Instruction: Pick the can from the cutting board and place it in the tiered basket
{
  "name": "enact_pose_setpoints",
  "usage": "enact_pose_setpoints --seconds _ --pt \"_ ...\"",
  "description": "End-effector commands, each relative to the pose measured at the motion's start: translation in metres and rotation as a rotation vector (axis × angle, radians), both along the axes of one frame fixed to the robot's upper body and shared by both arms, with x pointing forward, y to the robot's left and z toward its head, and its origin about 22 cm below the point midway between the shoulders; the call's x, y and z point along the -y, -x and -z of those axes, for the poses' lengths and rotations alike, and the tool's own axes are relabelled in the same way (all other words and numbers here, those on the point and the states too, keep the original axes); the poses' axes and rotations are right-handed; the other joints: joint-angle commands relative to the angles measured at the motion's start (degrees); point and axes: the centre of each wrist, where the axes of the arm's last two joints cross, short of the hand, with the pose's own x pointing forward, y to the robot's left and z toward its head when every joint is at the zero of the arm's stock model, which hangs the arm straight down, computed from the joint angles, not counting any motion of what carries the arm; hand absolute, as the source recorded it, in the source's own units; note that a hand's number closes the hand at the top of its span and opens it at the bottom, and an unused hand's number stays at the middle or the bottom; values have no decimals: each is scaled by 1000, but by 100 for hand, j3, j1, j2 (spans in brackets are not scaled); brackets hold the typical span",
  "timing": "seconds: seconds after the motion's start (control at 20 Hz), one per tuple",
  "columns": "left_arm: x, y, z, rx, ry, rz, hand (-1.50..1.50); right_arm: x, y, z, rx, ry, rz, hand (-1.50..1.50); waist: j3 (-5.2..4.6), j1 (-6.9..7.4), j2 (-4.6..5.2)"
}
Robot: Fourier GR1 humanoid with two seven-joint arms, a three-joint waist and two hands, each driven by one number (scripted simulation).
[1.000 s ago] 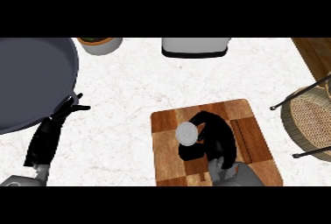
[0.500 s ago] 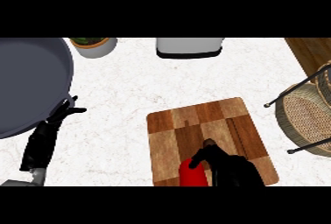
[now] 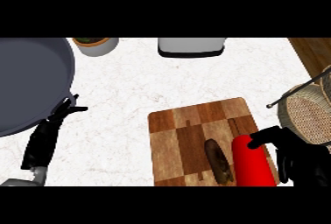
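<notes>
A red can (image 3: pixel 252 164) is up off the wooden cutting board (image 3: pixel 187 131), over its right edge, and a dark oval object lies on the wood. My right hand (image 3: pixel 298 154) comes in from the lower right with its fingers curled round the can's top end and right side. The wicker tiered basket (image 3: pixel 309 114) in its dark wire frame stands just right of the board, partly cut off by the view's edge. My left hand (image 3: pixel 53 127) rests on the counter at the left, fingers relaxed and pointing up.
A large dark grey round pan (image 3: pixel 26 83) fills the upper left, next to my left hand. At the back stand a potted plant (image 3: pixel 96 44) and a white-grey appliance (image 3: pixel 191 46). A wooden surface (image 3: pixel 315 54) shows at the upper right.
My right hand closed on the can on the board, lifted it and carried it to the board's right edge, towards the basket. The left hand has stayed put.
</notes>
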Motion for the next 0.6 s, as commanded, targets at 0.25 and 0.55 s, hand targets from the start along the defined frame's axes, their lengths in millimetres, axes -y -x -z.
enact_pose_setpoints --seconds 0.25,0.55 --pt "-8 -18 -22 69 -21 -51 0 27 23 -53 47 -54 -72 150 15 43 28" --pt "-3 -23 -18 81 -35 -41 0 54 -13 -63 86 43 -55 150 19 76 58"
